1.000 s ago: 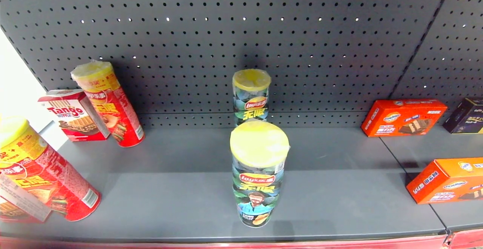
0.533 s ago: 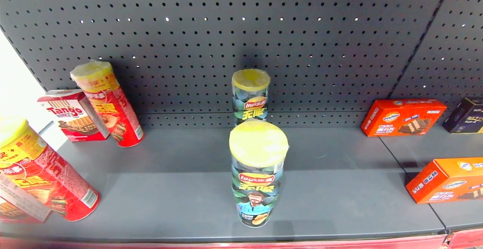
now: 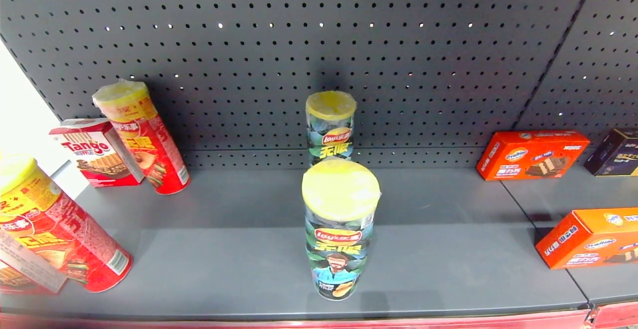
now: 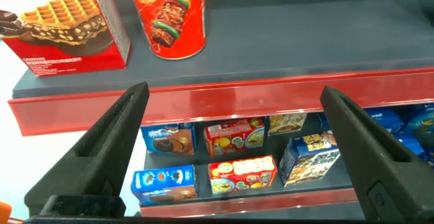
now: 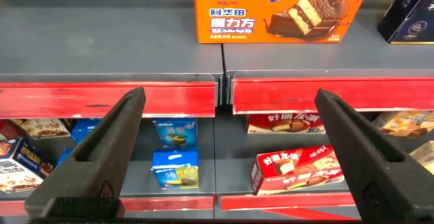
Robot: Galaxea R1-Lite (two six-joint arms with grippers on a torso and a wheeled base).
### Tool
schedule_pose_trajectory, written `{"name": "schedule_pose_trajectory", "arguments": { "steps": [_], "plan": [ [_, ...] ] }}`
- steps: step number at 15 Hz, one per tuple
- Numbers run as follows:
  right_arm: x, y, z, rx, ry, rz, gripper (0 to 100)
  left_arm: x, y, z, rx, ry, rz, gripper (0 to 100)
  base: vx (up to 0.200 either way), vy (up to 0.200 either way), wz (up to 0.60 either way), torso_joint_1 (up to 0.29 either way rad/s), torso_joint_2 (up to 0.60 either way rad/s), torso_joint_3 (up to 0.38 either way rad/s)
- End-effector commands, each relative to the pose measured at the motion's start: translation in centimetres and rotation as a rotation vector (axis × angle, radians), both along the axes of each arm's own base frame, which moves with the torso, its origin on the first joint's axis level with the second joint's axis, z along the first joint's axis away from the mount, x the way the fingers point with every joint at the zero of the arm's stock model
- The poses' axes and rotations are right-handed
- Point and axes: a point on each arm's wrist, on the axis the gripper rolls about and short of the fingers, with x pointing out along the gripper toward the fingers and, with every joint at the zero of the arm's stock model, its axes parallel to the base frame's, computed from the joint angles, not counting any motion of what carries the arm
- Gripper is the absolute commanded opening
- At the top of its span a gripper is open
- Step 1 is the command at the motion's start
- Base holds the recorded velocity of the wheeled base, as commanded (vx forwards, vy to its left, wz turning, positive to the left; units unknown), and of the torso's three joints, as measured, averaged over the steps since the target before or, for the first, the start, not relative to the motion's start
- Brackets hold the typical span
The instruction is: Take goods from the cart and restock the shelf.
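Right, we see both arms held before the red front edge (image 4: 271, 100) of the grey metal shelf (image 3: 224, 249), nothing in hand: the left gripper (image 4: 235, 95) has its fingers wide apart, and the right gripper (image 5: 230, 96) is spread the same. A tall green chip can with a yellow lid (image 3: 339, 229) stands upright near the front edge, with a second matching can (image 3: 330, 127) behind it at the perforated back wall (image 3: 249, 45). Bare surface runs either side, out to the red chip cans (image 3: 142, 137) on the left and the orange cardboard boxes (image 3: 532, 153) on the right.
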Motion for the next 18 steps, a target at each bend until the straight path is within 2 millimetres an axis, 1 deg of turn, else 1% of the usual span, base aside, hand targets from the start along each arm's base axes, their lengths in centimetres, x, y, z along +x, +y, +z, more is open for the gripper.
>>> {"name": "schedule_pose_trajectory", "arguments": {
  "steps": [1, 18],
  "plan": [
    [0.01, 0.0, 0.01, 0.0, 0.001, 0.0, 100, 0.0, 0.0, 0.0, 0.001, 0.0, 0.0, 100, 0.0, 0.0, 0.0, 0.0, 0.0, 0.0],
    [0.01, 0.0, 0.01, 0.0, 0.001, 0.0, 100, 0.0, -0.01, 0.0, -0.002, 0.0, -0.003, 100, 0.0, 0.0, 0.0, 0.0, 0.0, 0.0]
  ]
}}
